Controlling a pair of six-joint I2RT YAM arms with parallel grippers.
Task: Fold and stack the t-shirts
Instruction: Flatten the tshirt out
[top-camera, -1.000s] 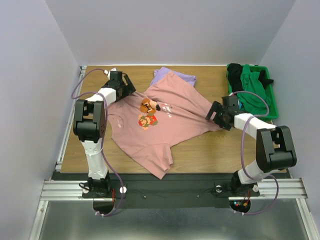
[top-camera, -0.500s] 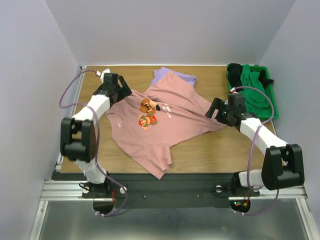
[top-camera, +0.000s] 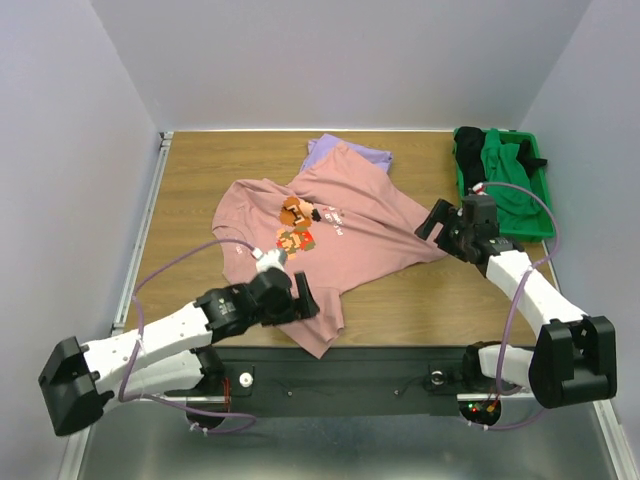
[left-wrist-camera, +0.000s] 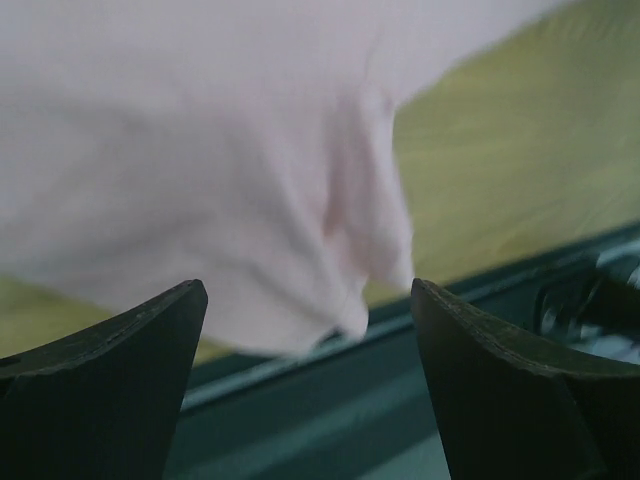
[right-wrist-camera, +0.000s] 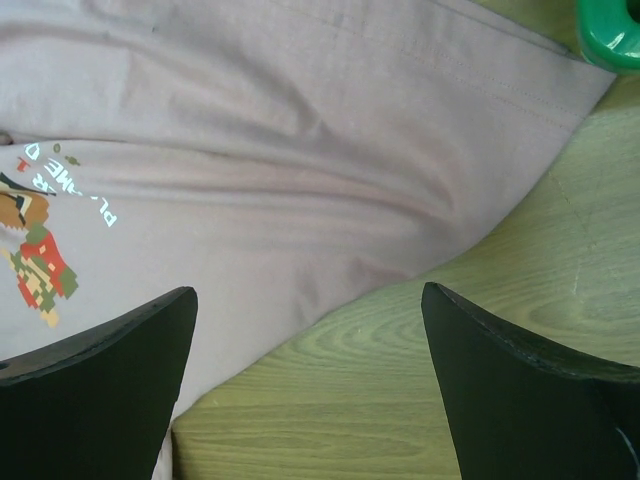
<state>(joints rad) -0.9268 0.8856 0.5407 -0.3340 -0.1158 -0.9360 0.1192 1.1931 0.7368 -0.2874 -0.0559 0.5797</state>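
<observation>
Two shirts, the pink one not folded yet | left gripper (top-camera: 308, 299) fingers are spread apart, a corner of the pink shirt (top-camera: 350, 215) just in front | right gripper (top-camera: 434, 220) fingers are spread apart over its edge | lavender shirt (top-camera: 368, 156) is tucked under it, well beyond both | next: edges must be pinched and lifted.

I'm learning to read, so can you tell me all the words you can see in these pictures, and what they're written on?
On the pink t-shirt: small white letters in two short rows beside the cartoon print. They are upside down in the right wrist view and too blurred to read for sure.
On the lavender t-shirt: no words show.
On the green bin: no words show.
</observation>
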